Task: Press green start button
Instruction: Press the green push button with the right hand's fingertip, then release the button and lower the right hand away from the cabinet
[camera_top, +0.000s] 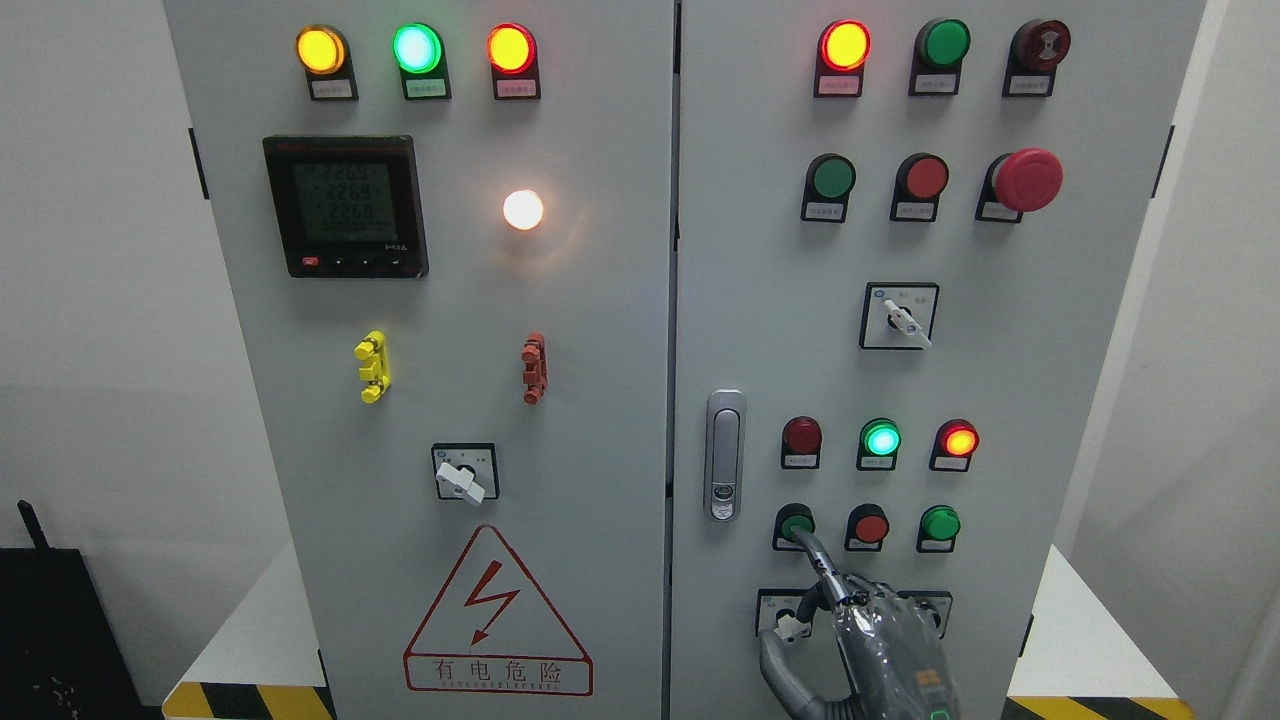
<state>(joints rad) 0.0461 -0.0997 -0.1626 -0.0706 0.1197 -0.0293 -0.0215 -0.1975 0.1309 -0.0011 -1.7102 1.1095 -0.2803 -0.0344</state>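
Observation:
On the right door of the grey control cabinet (1000, 380), the lowest row of buttons begins with a green button (795, 520). My right hand (850, 612) rises from the bottom edge just below it. Its index finger (815, 555) points up and left, with the tip resting on the lower edge of that green button. The remaining fingers are curled in and hold nothing, and the thumb sits low to the left. The hand covers part of a selector switch (785, 618). My left hand does not show.
A red button (870, 527) and a second green button (940, 523) sit to the right in the same row. Above them are a dark red lamp (801, 436), a lit green lamp (881, 438) and a lit red lamp (958, 440). The door latch (724, 455) is to the left.

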